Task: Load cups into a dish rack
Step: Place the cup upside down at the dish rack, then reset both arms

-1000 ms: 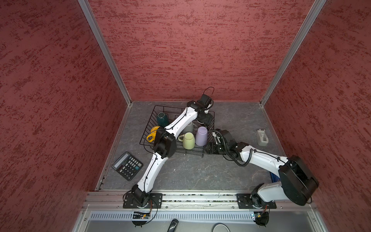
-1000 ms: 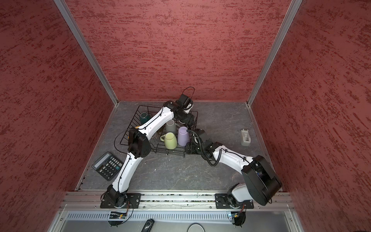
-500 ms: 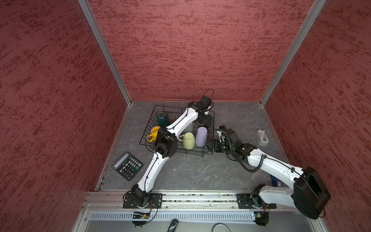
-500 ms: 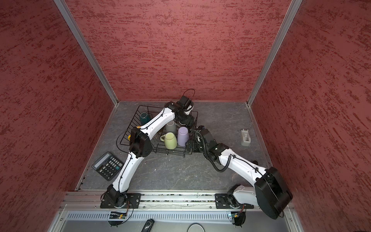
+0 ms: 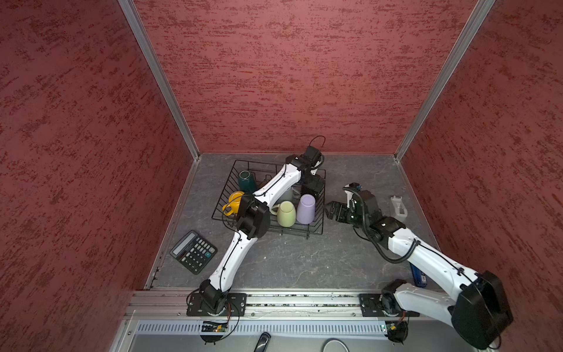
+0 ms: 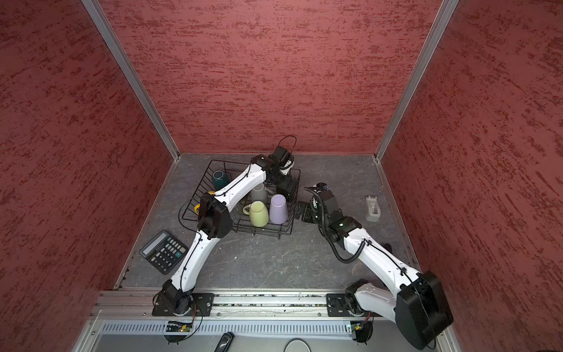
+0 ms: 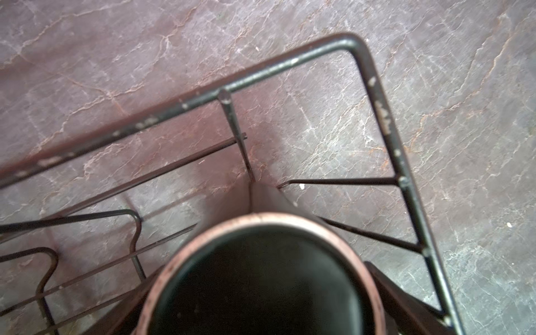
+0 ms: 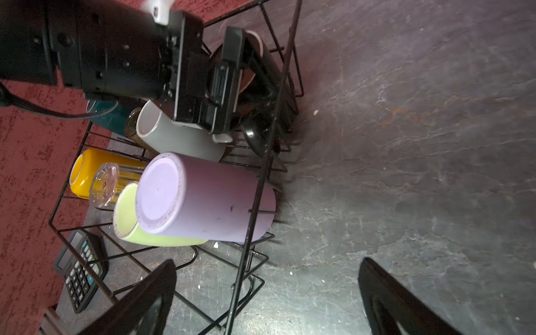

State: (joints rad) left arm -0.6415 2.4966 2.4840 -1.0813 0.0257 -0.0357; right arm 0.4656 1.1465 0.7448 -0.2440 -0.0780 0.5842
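Cups [image 5: 286, 215]: eight counted, all inside the dish rack [image 7: 290, 62]. Left gripper [image 5: 313, 186]: poised over a rack corner, jaws either side of the black mug [image 7: 261, 290], which stands mouth down directly beneath the wrist; whether they press it cannot be told. Right gripper [image 5: 329, 211]: wide, empty, outside the rack wall, lilac tumbler [image 6: 278, 210] just ahead of its fingertips. Step judged: last placement, release of the black mug. Next move calls for a straight upward lift of the left gripper, clear of mug and wires.
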